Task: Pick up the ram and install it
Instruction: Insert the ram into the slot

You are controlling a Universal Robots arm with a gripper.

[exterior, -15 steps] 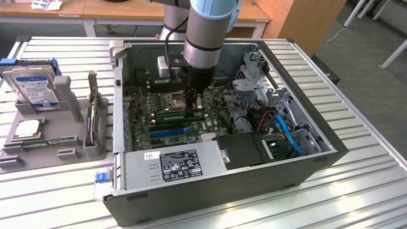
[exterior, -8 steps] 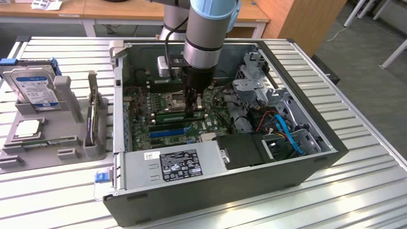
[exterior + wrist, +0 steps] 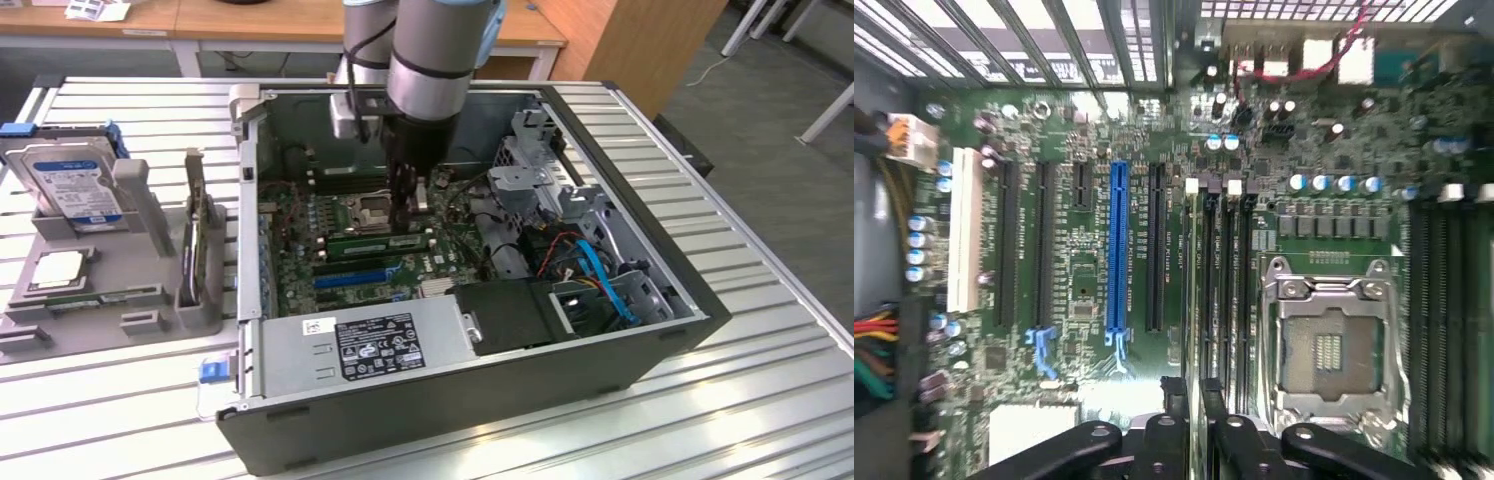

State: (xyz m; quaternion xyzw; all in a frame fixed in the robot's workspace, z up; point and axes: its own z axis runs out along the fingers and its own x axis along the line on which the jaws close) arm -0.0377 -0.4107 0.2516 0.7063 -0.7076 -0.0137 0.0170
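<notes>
The ram (image 3: 380, 243), a long, thin green stick, is seen standing on edge in a black slot, directly under the hand (image 3: 410, 208), which is reached down into the open case (image 3: 441, 430). It is flanked by the square metal socket (image 3: 367, 212) on the far side and the blue slot (image 3: 354, 277) on the near side. In the wrist view the black fingers (image 3: 1172, 400) are held slightly apart, straddling the narrow black slots beside the socket; nothing is seen clamped between them. The green board (image 3: 1084, 130) is studded with round capacitors, and a white slot (image 3: 964, 230) is set alongside further black ones. The dark case is placed on a ribbed metal desk (image 3: 761, 380). A blue-labelled silver drive (image 3: 74, 185) is propped in a grey holder (image 3: 140, 200), well apart from the case.
</notes>
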